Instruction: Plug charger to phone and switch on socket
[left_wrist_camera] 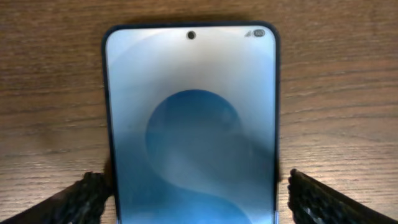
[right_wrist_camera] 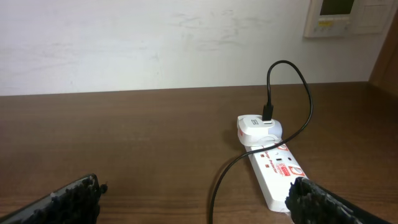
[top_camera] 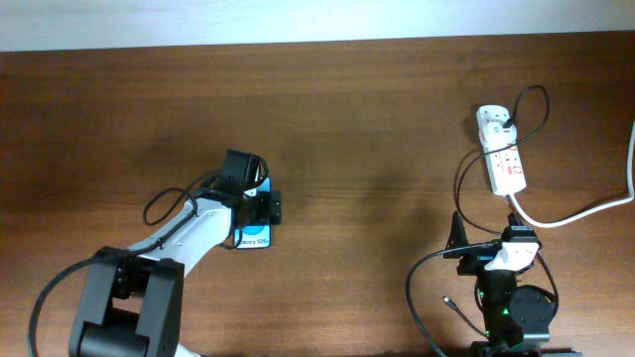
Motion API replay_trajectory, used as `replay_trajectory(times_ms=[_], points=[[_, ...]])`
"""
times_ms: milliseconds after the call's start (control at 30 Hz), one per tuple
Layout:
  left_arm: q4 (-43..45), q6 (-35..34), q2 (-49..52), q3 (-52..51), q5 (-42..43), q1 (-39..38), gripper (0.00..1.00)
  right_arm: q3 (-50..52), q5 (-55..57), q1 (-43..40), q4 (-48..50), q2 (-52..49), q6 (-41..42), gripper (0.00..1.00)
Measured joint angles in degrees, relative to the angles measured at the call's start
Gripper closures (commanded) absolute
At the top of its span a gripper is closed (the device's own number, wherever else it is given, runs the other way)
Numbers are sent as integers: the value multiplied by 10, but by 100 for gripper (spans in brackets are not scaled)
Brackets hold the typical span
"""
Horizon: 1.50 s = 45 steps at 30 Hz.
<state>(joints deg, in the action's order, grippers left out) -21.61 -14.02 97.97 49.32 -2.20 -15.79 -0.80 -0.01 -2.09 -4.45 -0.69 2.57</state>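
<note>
Overhead view, read with both wrist views. We see the phone [left_wrist_camera: 193,112] lying flat, screen up, on the wooden table [top_camera: 377,119], left of centre and on the near side, under the tip of the left arm. In the left wrist view the left gripper [left_wrist_camera: 196,193] straddles the phone's middle, with one of its black fingers [left_wrist_camera: 93,196] at each long edge. The left one looks to meet the frame, while a dark sliver shows beside the right one. We cannot tell whether the jaws press the phone or only bracket it. The screen shows a blue swirl, with the camera hole at its far end.

We place the socket [right_wrist_camera: 273,171] at the far right of the table, well apart from the phone, its long axis running near to far. A white adapter [right_wrist_camera: 258,129] sits on its far end, and the black plug head of the charger [right_wrist_camera: 268,112] is pushed into that adapter. The thin cable arcs up, loops right, then runs toward us along the socket's left side. We cannot make out its connector tip. A thick white cord [top_camera: 585,210] leaves the socket's near end and runs off to the right.

The right gripper [right_wrist_camera: 199,208] sits just on the near side of the socket, facing it, fingers spread wide with nothing between them.
</note>
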Motion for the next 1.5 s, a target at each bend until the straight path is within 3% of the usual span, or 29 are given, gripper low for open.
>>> replay_trajectory(times_ms=[100,233,300,467,800,967,1100,1167,1233,1333,1400,1500], points=[[-2,1,0,-1,-3,0,25,0,0,0,0,0,0,2],[-6,1,-1,-1,-2,0,45,0,0,0,0,0,0,2],[-16,1,-1,2,-1,0,50,0,0,0,0,0,0,2],[-142,-4,18,62,19,0,53,0,0,0,0,0,0,2],[-237,-10,11,163,70,0,59,0,0,0,0,0,0,2],[-273,-95,-110,165,136,0,61,0,0,0,0,0,0,2],[-273,-182,-145,167,179,0,61,0,-10,0,1,0,0,2],[-273,-217,-145,167,184,0,62,0,-107,0,12,0,88,2],[-273,-258,-145,167,186,0,63,0,-269,0,18,0,239,2],[-273,-327,-145,167,188,0,64,0,-448,1,16,0,372,2],[-273,-369,-145,167,190,0,65,0,-513,1,15,0,426,2],[-268,-425,-145,167,203,-5,66,0,-526,1,17,0,480,2]])
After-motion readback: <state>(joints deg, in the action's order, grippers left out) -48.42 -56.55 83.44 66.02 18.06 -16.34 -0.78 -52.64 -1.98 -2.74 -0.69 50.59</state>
